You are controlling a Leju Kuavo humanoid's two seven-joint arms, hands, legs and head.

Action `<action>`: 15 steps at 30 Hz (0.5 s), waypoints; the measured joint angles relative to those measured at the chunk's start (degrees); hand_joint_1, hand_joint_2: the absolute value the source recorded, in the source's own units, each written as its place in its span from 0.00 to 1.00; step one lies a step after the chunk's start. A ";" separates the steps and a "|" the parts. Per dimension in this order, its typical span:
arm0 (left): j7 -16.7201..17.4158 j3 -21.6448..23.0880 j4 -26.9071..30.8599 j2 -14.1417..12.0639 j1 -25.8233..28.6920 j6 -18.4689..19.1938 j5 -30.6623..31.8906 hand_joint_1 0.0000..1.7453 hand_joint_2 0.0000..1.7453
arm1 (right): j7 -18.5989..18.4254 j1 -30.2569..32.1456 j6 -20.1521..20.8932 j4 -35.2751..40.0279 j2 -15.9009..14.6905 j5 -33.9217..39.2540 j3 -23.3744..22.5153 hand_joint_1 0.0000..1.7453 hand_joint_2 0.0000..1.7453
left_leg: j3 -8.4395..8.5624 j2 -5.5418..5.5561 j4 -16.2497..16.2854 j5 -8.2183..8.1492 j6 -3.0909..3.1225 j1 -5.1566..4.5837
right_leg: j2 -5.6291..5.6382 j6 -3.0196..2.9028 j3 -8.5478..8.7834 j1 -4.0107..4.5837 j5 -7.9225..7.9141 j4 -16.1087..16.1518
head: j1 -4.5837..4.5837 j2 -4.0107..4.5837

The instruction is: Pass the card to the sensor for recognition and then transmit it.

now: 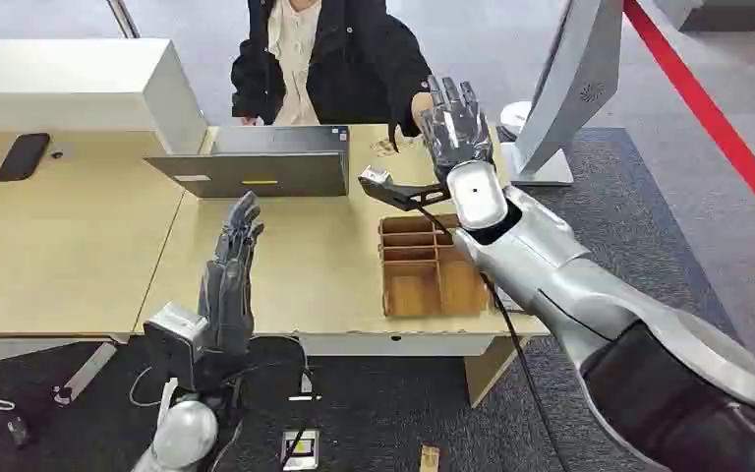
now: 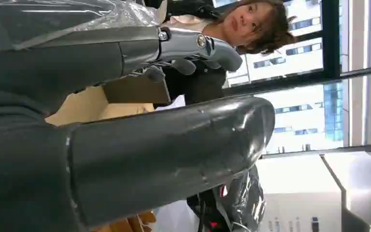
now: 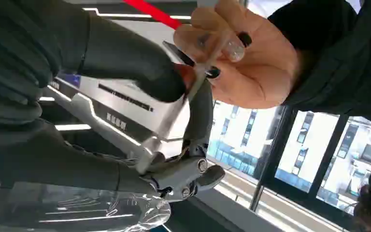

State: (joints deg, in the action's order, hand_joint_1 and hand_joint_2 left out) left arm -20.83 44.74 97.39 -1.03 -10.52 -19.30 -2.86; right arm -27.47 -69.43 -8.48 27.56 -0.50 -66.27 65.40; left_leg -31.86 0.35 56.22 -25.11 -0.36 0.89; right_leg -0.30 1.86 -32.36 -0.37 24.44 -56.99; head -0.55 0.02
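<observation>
My right hand (image 1: 457,123) is raised over the far edge of the table, reaching toward a seated person (image 1: 324,54) in a black jacket. In the right wrist view the card (image 3: 174,113) shows edge-on as a thin pale strip, pinched between my thumb and a finger of the right hand (image 3: 183,92). The person's hand (image 3: 241,58) grips the card's far end. A small black bracket with a grey head (image 1: 393,187), my wrist camera, is fixed to my right wrist. My left hand (image 1: 231,280) stands upright at the table's near edge with its fingers (image 2: 193,46) straight, holding nothing.
A grey laptop (image 1: 265,162) lies open in front of the person. A wooden divided box (image 1: 431,265) sits under my right forearm. A tall white-grey kiosk (image 1: 570,88) stands at the table's right end. A white box (image 1: 79,84) and a black flat object (image 1: 23,155) lie far left.
</observation>
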 joint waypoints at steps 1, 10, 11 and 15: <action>0.02 0.00 0.00 0.00 -0.10 0.00 -0.13 0.00 0.00 | 0.00 0.00 0.00 -0.09 0.00 0.13 0.00 1.00 1.00 | 0.00 0.00 0.00 0.00 0.00 0.00 | 0.00 0.00 0.00 0.00 0.00 0.00 | -0.02 0.00; 0.02 0.02 0.00 0.00 -0.44 0.00 -0.31 0.00 0.00 | 0.31 0.01 -0.20 -0.46 -0.15 0.13 -0.05 1.00 1.00 | 0.01 -0.02 0.01 0.00 0.00 0.00 | 0.02 0.00 0.00 0.00 0.00 0.00 | -0.02 0.00; 0.02 0.02 0.00 0.00 -0.48 0.00 -0.33 0.00 0.00 | 0.41 0.01 -0.35 -0.48 -0.18 0.31 -0.02 1.00 1.00 | 0.01 -0.02 0.01 0.00 0.00 0.00 | 0.03 0.00 0.00 0.00 0.00 0.00 | 0.00 0.00; 0.00 0.04 0.00 0.00 -0.52 0.02 -0.55 0.00 0.00 | 1.31 0.04 -1.97 -0.46 -0.39 1.60 -0.11 1.00 1.00 | 0.01 -0.02 0.01 0.00 0.00 0.00 | 0.03 0.00 0.00 0.00 0.00 0.00 | -0.02 0.00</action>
State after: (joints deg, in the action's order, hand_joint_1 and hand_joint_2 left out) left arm -20.83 44.78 97.39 -1.03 -11.05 -19.28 -3.41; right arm -26.16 -69.40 -10.45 27.10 -0.90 -64.67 65.29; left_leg -31.84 0.32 56.23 -25.11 -0.36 0.88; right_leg -0.27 1.86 -32.36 -0.37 24.43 -56.99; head -0.57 0.02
